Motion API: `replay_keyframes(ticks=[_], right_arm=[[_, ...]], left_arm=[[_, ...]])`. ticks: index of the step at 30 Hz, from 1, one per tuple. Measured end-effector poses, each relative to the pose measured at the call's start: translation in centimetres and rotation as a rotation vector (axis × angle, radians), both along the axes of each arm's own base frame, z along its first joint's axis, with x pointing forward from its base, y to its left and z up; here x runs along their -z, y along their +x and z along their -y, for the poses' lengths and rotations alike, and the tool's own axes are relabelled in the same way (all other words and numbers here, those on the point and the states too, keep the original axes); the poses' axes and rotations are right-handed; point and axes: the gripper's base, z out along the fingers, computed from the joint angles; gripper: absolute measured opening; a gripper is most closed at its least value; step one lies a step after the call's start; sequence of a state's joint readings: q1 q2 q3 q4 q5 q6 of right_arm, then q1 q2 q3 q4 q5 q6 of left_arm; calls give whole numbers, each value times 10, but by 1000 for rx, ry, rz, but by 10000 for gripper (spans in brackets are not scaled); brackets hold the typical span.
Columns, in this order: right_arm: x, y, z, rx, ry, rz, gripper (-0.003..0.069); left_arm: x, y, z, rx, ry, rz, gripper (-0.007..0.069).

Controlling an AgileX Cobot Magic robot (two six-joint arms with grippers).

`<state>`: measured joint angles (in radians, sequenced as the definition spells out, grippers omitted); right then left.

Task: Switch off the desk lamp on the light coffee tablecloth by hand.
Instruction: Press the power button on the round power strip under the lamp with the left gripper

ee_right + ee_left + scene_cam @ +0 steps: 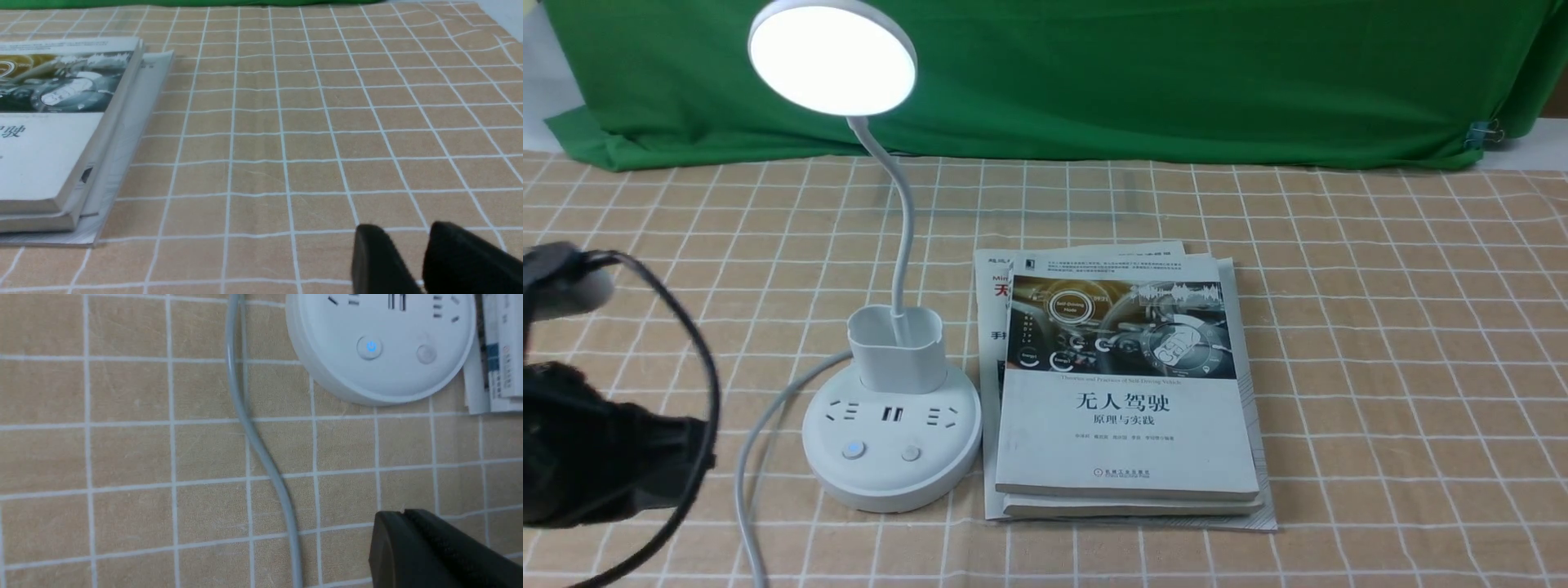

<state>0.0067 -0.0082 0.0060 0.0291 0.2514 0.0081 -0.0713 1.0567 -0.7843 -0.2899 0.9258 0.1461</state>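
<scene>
Work remains: the white plastic disc-headed desk lamp [897, 351] glows on the tan grid-lined tablecloth [1380, 310] (round power button [370, 347] lit blue, unpressed). Black left gripper [402, 516], jaws together, hovers near its base; right gripper [408, 234], narrowly parted, waits apart.

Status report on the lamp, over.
Left gripper shut, empty, short of the lamp. Right gripper slightly open, empty. Lamp on, button glowing blue, untouched. Nothing over the button; books beside the base.
</scene>
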Motion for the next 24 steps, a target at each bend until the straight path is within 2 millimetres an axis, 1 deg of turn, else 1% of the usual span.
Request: replay_keyframes(ticks=[2, 3, 6, 9, 10, 12, 14, 15, 18, 19, 22, 24], right_arm=[[0, 0, 0, 0, 0, 0, 243], [0, 0, 0, 0, 0, 0, 243], [0, 0, 0, 0, 0, 0, 243], [0, 0, 0, 0, 0, 0, 243], [0, 0, 0, 0, 0, 0, 243], [0, 0, 0, 0, 0, 0, 243], [0, 0, 0, 0, 0, 0, 243], [0, 0, 0, 0, 0, 0, 243], [0, 0, 0, 0, 0, 0, 243], [0, 0, 0, 0, 0, 0, 243], [0, 0, 0, 0, 0, 0, 243], [0, 0, 0, 0, 0, 0, 243]], left_arm=[[9, 18, 14, 70, 36, -72, -3], [9, 18, 15, 79, 40, -74, -3], [19, 46, 48, 188, 98, -155, -3], [22, 63, 72, 252, 134, -185, -3], [25, 67, 77, 264, 143, -197, -3], [33, 80, 94, 301, 163, -212, -3], [40, 89, 103, 321, 181, -213, -3], [41, 90, 105, 324, 183, -211, -3], [51, 108, 115, 336, 201, -204, -3], [51, 108, 115, 336, 201, -204, -3], [60, 120, 120, 338, 213, -207, -3], [64, 122, 122, 338, 215, -211, -3]])
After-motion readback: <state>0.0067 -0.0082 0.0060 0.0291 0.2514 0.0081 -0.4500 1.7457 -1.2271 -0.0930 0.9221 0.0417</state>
